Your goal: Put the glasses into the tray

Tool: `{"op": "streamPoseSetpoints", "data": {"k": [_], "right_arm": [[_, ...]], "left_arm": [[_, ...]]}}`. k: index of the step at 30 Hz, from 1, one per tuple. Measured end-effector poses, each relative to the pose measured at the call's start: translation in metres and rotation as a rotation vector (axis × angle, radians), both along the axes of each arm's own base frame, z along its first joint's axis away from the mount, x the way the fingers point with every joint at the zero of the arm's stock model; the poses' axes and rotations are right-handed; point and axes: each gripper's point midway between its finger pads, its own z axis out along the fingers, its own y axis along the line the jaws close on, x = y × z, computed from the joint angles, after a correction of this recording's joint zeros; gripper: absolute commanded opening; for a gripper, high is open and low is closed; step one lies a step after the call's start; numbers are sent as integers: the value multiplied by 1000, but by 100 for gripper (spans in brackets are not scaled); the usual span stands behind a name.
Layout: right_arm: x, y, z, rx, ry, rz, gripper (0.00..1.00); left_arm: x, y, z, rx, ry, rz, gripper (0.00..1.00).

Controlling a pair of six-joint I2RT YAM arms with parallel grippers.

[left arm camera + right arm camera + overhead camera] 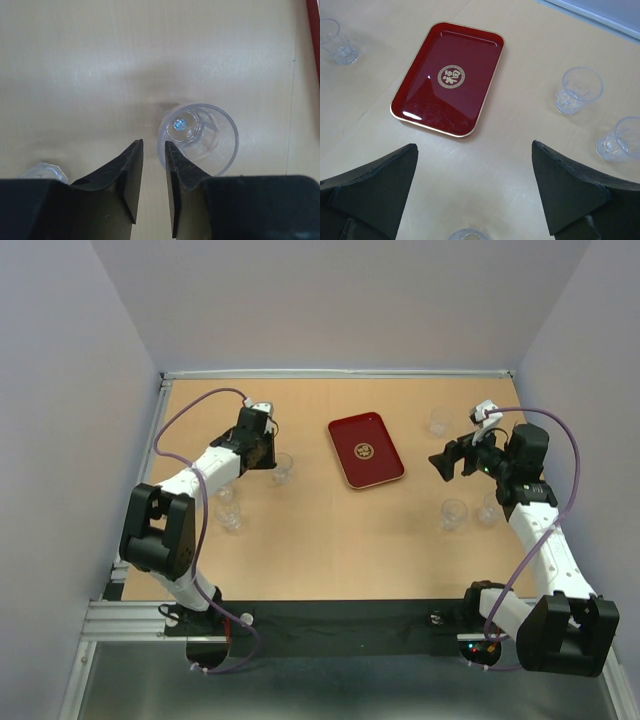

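Overhead view: a dark red tray lies at the middle of a tan desk with nothing in it. None of the six glasses has been placed, so the whole task appears to remain. Three glasses stand left of the tray. The nearest glass is just beside the left tool, and two others sit closer to the arm bases, next to the left arm. Three more stand on the right: a far glass and two near glasses. The right tool hangs between them. Nothing stands between either group and the tray.

Left wrist view: the left tool's fingers are narrow, with a slim gap and nothing visibly clamped. The nearest glass stands upright at the tip of the right-hand finger, mostly outside the gap. Whether they touch cannot be told. One of the other glasses shows as an edge at lower left, and a red sliver of tray at upper right. The crowding of glasses near this arm looks like the main hazard.

Right wrist view: the right tool is spread wide and empty above the desk. The tray lies ahead, its gold emblem uncovered. Two glasses stand to the right, one at far left, and a rim peeks in at the bottom edge.
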Motion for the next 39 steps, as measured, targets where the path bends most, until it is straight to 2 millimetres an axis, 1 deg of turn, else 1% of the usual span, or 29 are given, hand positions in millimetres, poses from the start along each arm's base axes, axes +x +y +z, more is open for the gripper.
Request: {"op": "streamPoseSetpoints", "data": {"k": [5, 6, 8, 9, 13, 15, 18, 22, 24, 26, 27, 28, 31, 34, 39], "right_arm": [[0, -1, 0, -3, -1, -2, 100], [0, -1, 0, -4, -1, -3, 100], [0, -1, 0, -4, -2, -3, 100], [0, -1, 0, -4, -2, -3, 100], [0, -3, -1, -7, 1, -9, 100], [0, -3, -1, -8, 1, -10, 100], [0, -3, -1, -8, 1, -11, 100], [0, -4, -2, -8, 5, -13, 100], [0, -4, -2, -8, 8, -13, 100], [0, -4, -2, -8, 7, -13, 100], [0, -4, -2, -8, 7, -13, 100], [0, -4, -2, -8, 7, -13, 100], [0, -4, -2, -10, 7, -12, 100], [0, -4, -3, -10, 7, -12, 100], [0, -4, -3, -10, 8, -12, 100]], "left_arm": [[5, -2, -9, 13, 26, -9, 19], [5, -2, -11, 14, 30, -11, 10], [6, -3, -12, 14, 33, -12, 1], [6, -3, -12, 16, 33, -15, 0], [6, -4, -11, 15, 30, -23, 0], [5, -6, -6, 7, 20, -30, 0], [6, -13, 8, -18, -16, -47, 0], [11, -28, 30, -77, -70, -87, 0], [20, -41, 40, -111, -88, -114, 0], [30, -53, 45, -140, -97, -136, 0], [31, -56, 45, -149, -95, -143, 0], [41, -64, 46, -162, -101, -153, 0], [56, -82, 44, -192, -90, -177, 0], [67, -95, 38, -211, -78, -196, 0], [88, -119, 35, -236, -80, -224, 0]]}}
